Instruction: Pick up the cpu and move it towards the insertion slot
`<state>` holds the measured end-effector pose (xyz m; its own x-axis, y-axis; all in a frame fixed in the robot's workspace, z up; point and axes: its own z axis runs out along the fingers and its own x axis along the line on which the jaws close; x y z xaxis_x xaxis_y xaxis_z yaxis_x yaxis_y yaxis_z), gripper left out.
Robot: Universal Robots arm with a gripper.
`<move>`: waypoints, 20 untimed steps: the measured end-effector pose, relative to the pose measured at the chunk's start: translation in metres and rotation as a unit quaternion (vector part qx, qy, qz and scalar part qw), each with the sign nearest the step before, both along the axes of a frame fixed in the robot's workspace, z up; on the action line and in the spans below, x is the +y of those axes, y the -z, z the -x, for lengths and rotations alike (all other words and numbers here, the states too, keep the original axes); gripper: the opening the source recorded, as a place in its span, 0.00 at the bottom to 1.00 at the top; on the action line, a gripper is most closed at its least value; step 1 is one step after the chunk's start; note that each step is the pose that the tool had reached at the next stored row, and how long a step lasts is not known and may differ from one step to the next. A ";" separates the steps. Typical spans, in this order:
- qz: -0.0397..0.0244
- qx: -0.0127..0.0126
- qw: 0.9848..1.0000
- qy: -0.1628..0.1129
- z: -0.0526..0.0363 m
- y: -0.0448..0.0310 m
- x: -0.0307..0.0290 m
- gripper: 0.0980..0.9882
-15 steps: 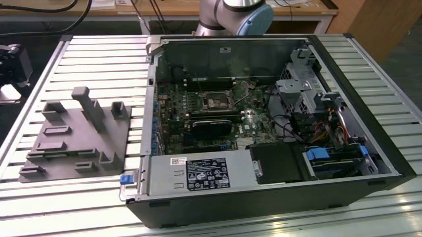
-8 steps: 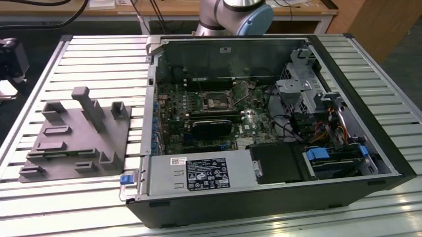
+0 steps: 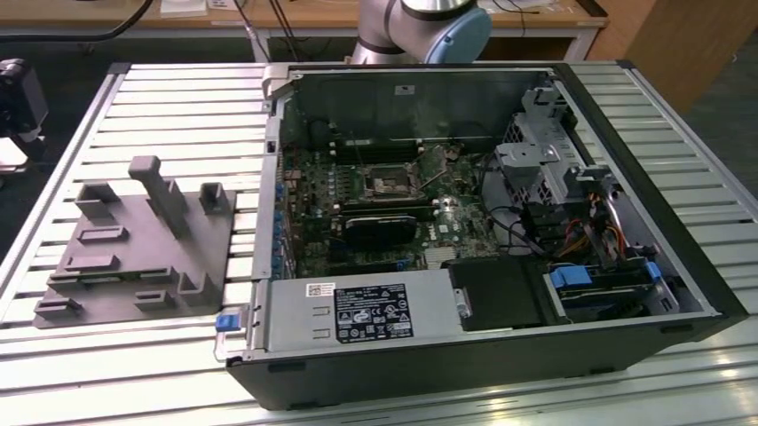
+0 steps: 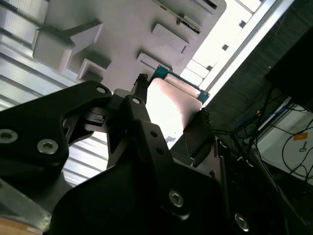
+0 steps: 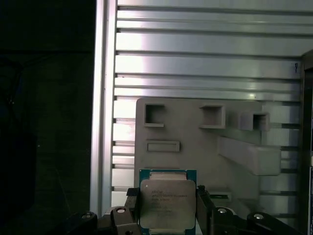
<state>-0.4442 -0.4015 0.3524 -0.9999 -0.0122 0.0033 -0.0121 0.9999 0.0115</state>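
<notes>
My gripper (image 5: 167, 211) is shut on the cpu (image 5: 167, 203), a flat square chip with a silvery top and a green-edged rim. One dark finger (image 5: 131, 208) presses on each side of it. In the second wrist view the cpu (image 4: 171, 105) shows bright between the fingertips (image 4: 141, 90), well above the grey fixture plate (image 4: 127, 44). The insertion slot (image 3: 386, 185) is the square black socket with a silver frame on the green board inside the open computer case.
The grey fixture plate (image 3: 130, 244) with raised blocks and pockets lies on the slatted metal table (image 3: 177, 98), at the exterior view's left of the case (image 3: 474, 355). Cables, drive cages and a black card (image 3: 382, 231) crowd the case around the socket. The arm's base (image 3: 427, 27) stands behind the case.
</notes>
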 end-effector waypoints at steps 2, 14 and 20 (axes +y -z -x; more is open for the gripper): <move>0.000 0.000 1.000 0.000 -0.0040 -0.0001 -0.0001 0.50; 0.000 0.000 1.000 0.000 -0.0139 -0.0097 0.0005 0.50; -0.001 0.000 1.000 0.000 -0.0251 -0.0108 0.0005 0.50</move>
<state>-0.4190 -0.4010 0.3632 -0.9999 -0.0122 0.0033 -0.0121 0.9998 0.0140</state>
